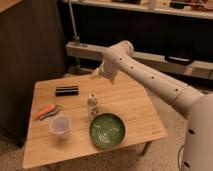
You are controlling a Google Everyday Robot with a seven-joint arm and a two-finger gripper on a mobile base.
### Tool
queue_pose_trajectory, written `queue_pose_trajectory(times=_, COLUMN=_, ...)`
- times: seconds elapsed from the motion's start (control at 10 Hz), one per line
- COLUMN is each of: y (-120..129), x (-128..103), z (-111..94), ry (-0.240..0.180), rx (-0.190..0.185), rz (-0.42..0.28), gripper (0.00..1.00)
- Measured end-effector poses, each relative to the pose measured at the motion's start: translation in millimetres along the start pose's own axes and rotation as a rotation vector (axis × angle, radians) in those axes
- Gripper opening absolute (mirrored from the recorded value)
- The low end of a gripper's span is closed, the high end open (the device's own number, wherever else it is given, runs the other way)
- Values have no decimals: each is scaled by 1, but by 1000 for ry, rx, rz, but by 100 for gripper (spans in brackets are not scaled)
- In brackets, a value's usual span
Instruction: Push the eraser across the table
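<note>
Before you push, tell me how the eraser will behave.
The eraser lies flat and low on the table, so it probably slides, not tips. Pushed off-centre, the long bar may spin. The gripper hovers over the table's far side, apart from it.

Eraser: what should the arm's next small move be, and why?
Probably lower the gripper and bring it left toward the eraser. The gripper hangs raised near the far edge of the table, to the right of the eraser and not touching it, so contact has to come before any push.
</note>
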Motion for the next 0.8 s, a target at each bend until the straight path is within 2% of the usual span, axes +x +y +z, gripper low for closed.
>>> queue_pose_trajectory(times=0.1, y=-9, x=9, z=9, ry=-3, rx=42, rz=-30, gripper=33)
queue_pose_trajectory(times=0.2, y=-16, x=14, z=17, ry=-6, rx=68, rz=-50, gripper=24)
queue_pose_trajectory(times=0.3, y=-26, x=22, z=24, ry=-4, rx=93, rz=-76, gripper=11)
queue_pose_trajectory(times=0.4, y=-32, x=26, z=28, ry=1, rx=103, rz=-87, gripper=4)
queue_pose_trajectory(times=0.5, y=-41, x=31, z=35, ry=8, rx=117, rz=-97, gripper=0)
queue_pose_trajectory(times=0.8, y=-73, x=45, z=58, ry=29, rx=136, rz=-174, gripper=0)
